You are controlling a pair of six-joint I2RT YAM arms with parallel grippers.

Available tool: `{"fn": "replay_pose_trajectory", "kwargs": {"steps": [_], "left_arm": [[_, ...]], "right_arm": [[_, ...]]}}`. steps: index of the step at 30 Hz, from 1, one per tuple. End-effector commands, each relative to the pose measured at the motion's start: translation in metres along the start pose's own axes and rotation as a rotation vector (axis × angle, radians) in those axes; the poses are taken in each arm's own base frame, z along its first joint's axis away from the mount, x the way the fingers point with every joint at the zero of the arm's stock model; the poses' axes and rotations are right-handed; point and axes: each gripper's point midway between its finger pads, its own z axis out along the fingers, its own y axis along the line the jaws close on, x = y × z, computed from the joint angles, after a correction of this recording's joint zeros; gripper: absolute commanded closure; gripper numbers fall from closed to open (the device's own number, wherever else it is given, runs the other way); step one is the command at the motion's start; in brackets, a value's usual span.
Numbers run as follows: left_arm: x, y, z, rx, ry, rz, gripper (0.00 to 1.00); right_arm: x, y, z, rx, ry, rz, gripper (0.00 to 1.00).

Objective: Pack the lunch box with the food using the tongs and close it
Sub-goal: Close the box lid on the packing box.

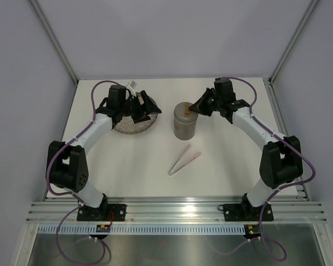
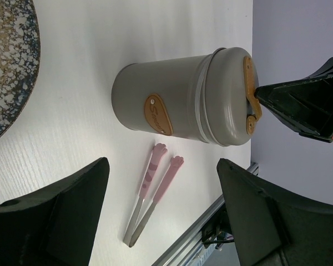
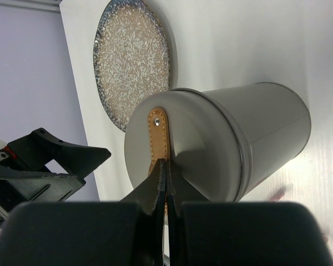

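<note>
The grey lunch box (image 1: 185,124) stands upright mid-table with its lid (image 3: 205,149) on. My right gripper (image 3: 167,163) is shut on the tan leather strap (image 3: 158,136) on top of the lid; it also shows in the left wrist view as the right gripper (image 2: 299,102) at the strap (image 2: 252,94). The pink tongs (image 1: 184,159) lie flat on the table in front of the lunch box (image 2: 177,102), untouched. My left gripper (image 1: 137,113) hangs open over the speckled plate (image 1: 127,128), holding nothing. No food is in view.
The plate's (image 3: 134,61) surface shows only its speckles. The metal rail runs along the near table edge (image 2: 211,221), close to the tongs (image 2: 152,188). Walls enclose the table on the left, back and right.
</note>
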Motion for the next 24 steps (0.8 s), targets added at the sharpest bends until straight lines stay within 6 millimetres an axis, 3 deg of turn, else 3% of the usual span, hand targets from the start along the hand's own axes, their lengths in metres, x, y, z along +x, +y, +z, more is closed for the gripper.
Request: {"fn": "replay_pose_trajectory", "kwargs": {"steps": [1, 5, 14, 24], "left_arm": [[-0.008, -0.012, -0.008, 0.042, -0.042, 0.045, 0.18], [-0.009, -0.013, -0.009, 0.043, -0.045, 0.044, 0.18], [-0.008, -0.013, -0.010, 0.042, -0.045, 0.045, 0.18], [-0.008, -0.013, -0.009, 0.045, -0.043, 0.042, 0.18]], "right_arm": [[-0.003, 0.014, -0.002, -0.026, -0.013, -0.031, 1.00], [-0.001, 0.012, -0.003, -0.021, -0.012, -0.035, 1.00], [0.000, 0.031, -0.013, -0.071, -0.007, -0.063, 0.92], [0.006, 0.029, -0.014, -0.069, 0.008, -0.073, 0.91]]}}
